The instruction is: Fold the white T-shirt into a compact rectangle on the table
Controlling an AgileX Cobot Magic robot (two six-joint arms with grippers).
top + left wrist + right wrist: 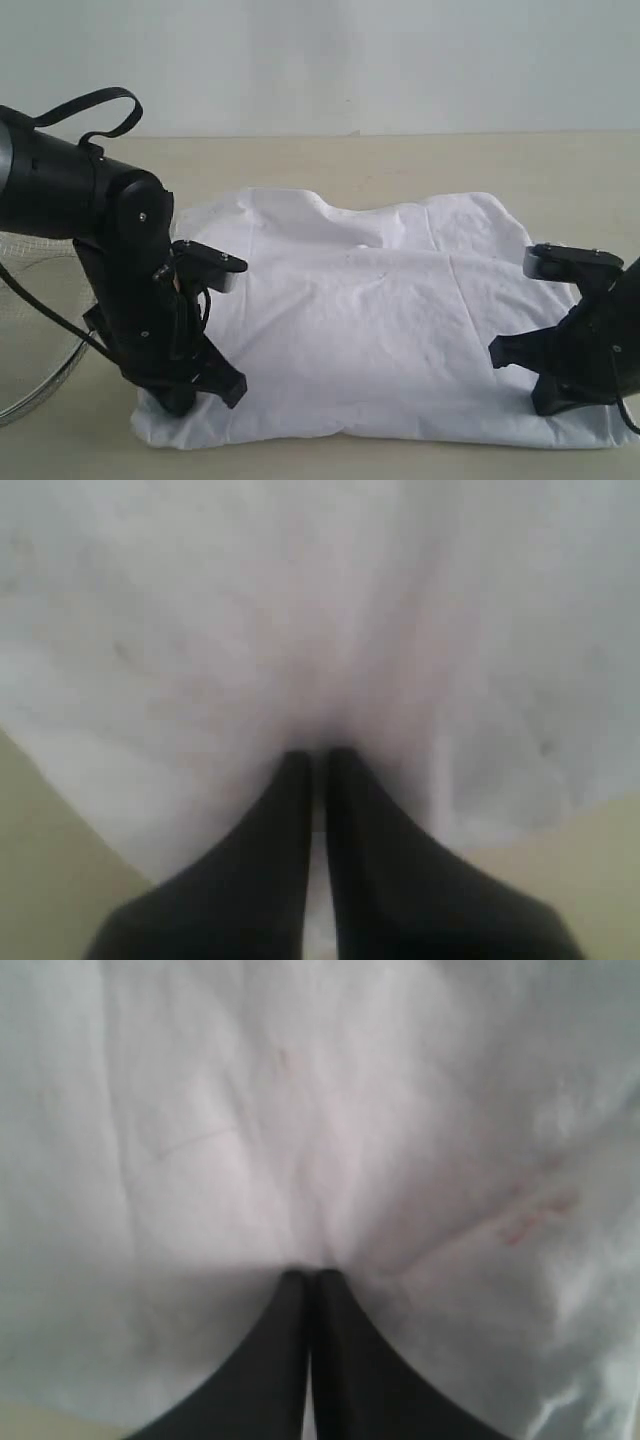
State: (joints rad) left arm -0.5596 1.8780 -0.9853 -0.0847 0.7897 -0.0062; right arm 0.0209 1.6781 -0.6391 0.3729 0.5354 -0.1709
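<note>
A white T-shirt (380,330) is spread flat on the pale beige tabletop (400,160), plain side up, with its long edges running across the exterior view. The garment is lightly wrinkled, and a crease is seen running across its middle. The neckline is turned toward the far side of the tabletop.

The left end effector (190,395) is planted on the shirt's near left corner, and the right end effector (555,395) is set down on its near right corner. Both touch the cloth close to the near hem.

In the left wrist view, the black fingers (280,820) are pressed almost together, with only a thin white sliver between them. The fabric is puckered toward their tips, so a fold of the shirt is pinched there. In the right wrist view, the fingers (285,1330) are likewise closed against each other, and the cloth is gathered at their tips. Faint reddish marks (535,1215) are seen in the fabric near that grip.

A round wire-mesh basket (30,340) rests on the tabletop at the left edge of the exterior view, partly hidden behind the left arm and apart from the shirt. A plain pale wall (400,60) is seen behind the tabletop.
</note>
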